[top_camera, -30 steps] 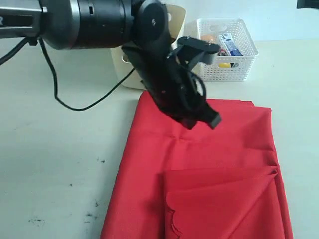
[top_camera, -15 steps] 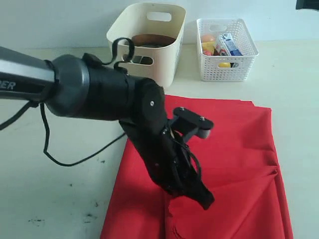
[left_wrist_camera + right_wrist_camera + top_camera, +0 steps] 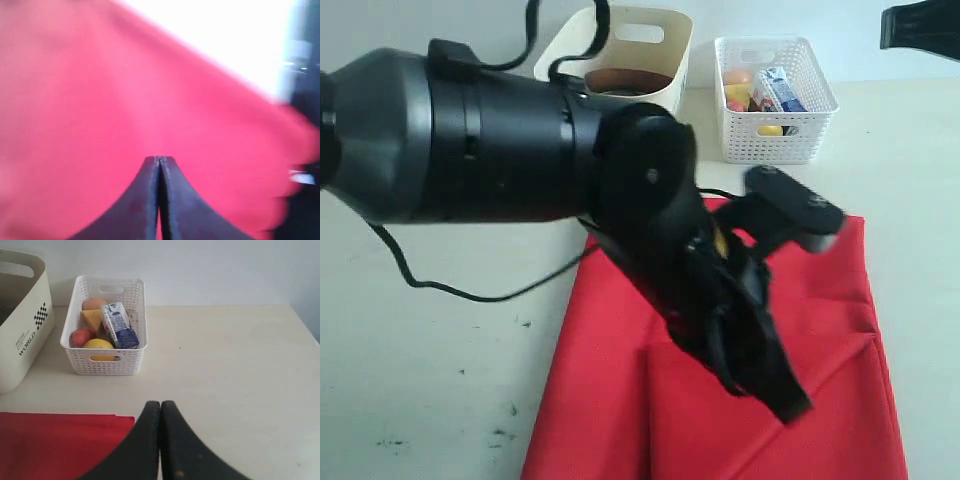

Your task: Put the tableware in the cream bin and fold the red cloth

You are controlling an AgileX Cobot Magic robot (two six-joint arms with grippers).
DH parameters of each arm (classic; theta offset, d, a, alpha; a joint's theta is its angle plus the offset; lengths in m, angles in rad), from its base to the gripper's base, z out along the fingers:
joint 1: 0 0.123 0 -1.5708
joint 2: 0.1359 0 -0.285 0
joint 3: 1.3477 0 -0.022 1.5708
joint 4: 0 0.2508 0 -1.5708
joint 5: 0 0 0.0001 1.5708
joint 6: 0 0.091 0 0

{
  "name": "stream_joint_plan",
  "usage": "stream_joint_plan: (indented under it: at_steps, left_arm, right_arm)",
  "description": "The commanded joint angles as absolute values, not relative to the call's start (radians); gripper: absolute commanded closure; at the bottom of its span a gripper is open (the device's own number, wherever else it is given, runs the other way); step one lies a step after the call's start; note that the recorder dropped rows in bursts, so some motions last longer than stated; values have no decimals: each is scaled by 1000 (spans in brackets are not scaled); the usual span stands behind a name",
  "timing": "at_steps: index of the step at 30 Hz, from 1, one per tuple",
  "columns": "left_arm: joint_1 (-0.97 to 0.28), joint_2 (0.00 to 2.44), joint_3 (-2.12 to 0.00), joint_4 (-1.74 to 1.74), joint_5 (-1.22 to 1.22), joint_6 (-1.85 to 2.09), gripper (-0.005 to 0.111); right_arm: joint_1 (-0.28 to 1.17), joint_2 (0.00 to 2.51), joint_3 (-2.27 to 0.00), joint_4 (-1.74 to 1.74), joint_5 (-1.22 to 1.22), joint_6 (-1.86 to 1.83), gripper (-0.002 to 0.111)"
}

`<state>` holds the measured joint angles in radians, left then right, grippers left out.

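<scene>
Plate (image 3: 625,80) in cream bin (image 3: 675,50); milk carton (image 3: 119,325), cheese (image 3: 91,319), lemon (image 3: 98,344) in white basket (image 3: 107,365); left hand (image 3: 159,159), right hand (image 3: 160,403) pressed together

The table (image 3: 440,350) was pale and flat, with a few small dark marks (image 3: 505,432) on it. A big red cloth (image 3: 610,400) lay on it, partly folded over. A cream bin (image 3: 672,62) and a white basket (image 3: 775,135) stood side by side behind the cloth.
</scene>
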<state>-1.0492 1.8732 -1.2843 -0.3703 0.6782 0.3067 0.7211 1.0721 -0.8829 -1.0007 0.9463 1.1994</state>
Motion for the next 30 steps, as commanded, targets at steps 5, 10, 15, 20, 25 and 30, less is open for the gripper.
stream_joint_plan:
  at_steps: [5,10,15,20,25,30]
  left_arm:
    - [-879,1902,-1067,-171,637,126,106]
    - [-912,1920,-1003,-239,522,129,106]
    - [-1023,1918,-1038,-437,471,294,106]
    - [-1161,1918,-1147,-570,465,444,106]
    - [-1261,1905,-1265,-555,525,521,106]
    - [-1263,1846,-1280,-479,593,500,106]
  right_arm:
    - [718,1075,-884,-1009,961,1196,108]
    - [718,1077,-884,-1009,925,1196,108]
    - [718,1094,-884,-1009,910,1198,108]
    - [718,1120,-884,-1013,910,1198,108]
    - [718,1131,-884,-1046,920,1198,108]
    - [718,1131,-884,-1078,949,1200,108]
